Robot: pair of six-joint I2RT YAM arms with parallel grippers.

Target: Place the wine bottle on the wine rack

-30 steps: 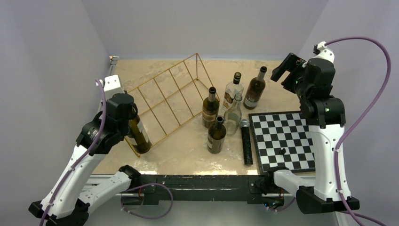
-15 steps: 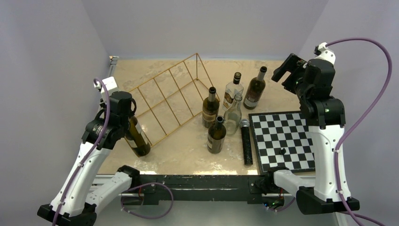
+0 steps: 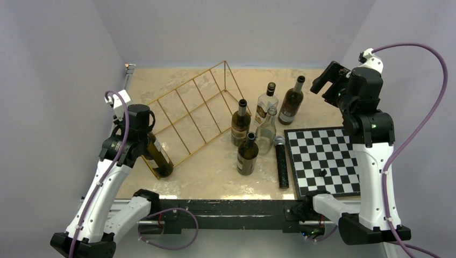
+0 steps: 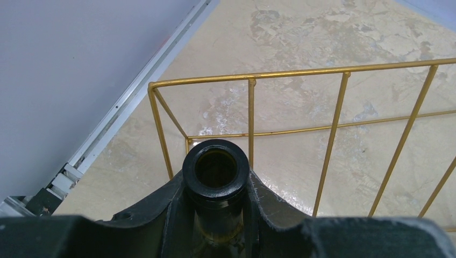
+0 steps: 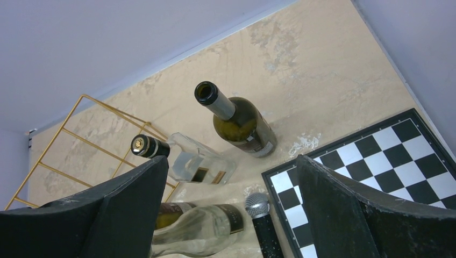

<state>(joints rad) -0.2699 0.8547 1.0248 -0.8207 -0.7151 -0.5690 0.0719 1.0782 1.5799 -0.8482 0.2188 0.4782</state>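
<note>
Wine bottle [image 3: 159, 157] is clamped by the neck in the left gripper [image 3: 141, 128], tilted, at about 8 o'clock off the wine rack [image 3: 193, 111]. Right gripper [image 3: 324, 78] is held wide open at 2 o'clock.

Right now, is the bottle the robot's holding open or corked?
Open: the wine bottle in the left end effector shows a hollow, uncorked mouth.

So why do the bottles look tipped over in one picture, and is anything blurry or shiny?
Right wrist view: the camera is tilted, so the standing green bottle only looks tipped; the right gripper's fingers are dark and soft-edged. Left wrist view: the wine bottle looks sharp, the wine rack glints, the table shines in patches. Top view: even light, faint shadows, no blur.
</note>
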